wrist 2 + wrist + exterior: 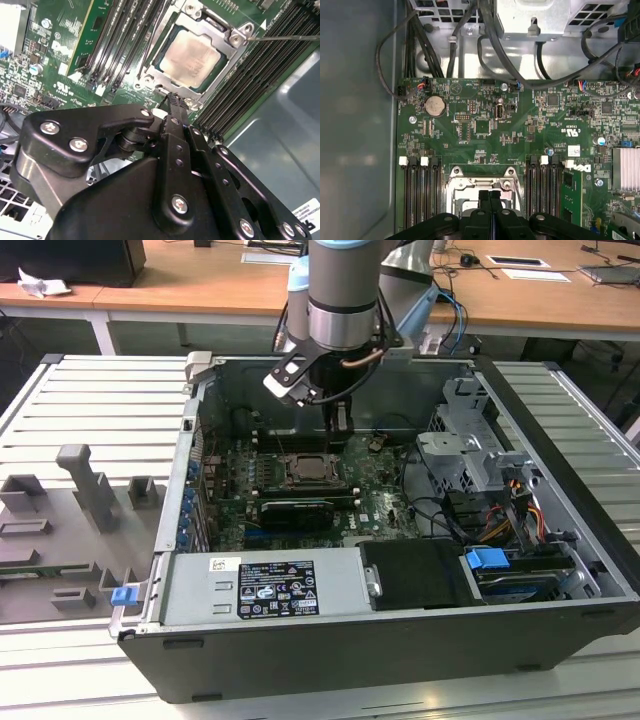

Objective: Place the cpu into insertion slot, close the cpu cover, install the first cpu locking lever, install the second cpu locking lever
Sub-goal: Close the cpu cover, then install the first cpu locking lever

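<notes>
Over the open computer case (300, 660), exterior view: the arm hangs straight down, with the gripper (338, 428) inside the case walls near the far side of the insertion slot (305, 471). A grey power supply (265, 585) lines the near edge. A drive cage (470, 455) stands well apart toward the exterior view's right.

Second wrist view: the cpu (191, 56) lies seated in the slot, pale face up. The cpu cover (215, 30) lies flat around it as a silver frame. The black fingers (175, 135) are pressed together with nothing between them, their tip just beside the frame's edge; contact cannot be told. A thin metal rod (285, 37) runs from one socket corner across the memory slots (260, 75).

First wrist view: the closed fingertips sit over the socket's rim. Memory slots flank it closely on both sides. A coin battery (434, 105) and open green board lie beyond, with cables (490, 45) along the board's edge and a bare case wall (355, 125) beside it.
</notes>
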`<control>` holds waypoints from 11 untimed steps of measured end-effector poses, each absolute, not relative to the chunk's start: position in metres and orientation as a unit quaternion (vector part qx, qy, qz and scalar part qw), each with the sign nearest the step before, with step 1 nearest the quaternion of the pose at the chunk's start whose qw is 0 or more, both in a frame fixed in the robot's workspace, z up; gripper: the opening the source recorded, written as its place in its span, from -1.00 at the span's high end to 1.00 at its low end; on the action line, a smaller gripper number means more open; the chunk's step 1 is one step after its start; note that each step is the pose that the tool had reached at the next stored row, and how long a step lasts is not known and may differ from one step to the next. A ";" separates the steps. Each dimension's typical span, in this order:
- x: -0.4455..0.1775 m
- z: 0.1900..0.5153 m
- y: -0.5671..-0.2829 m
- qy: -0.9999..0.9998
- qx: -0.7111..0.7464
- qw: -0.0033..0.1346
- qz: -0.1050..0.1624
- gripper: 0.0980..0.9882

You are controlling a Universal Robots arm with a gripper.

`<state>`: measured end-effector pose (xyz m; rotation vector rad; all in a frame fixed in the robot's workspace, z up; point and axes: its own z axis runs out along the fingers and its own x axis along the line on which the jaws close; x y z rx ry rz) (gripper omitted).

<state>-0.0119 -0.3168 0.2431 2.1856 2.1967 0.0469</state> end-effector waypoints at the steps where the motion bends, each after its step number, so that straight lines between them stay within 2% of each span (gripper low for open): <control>1: -0.013 0.243 -0.317 0.709 0.705 0.021 0.015 0.98; 10: -0.018 0.244 -0.317 0.709 0.705 0.021 0.015 0.98; 11: -0.018 0.258 -0.317 0.709 0.705 0.021 0.015 0.98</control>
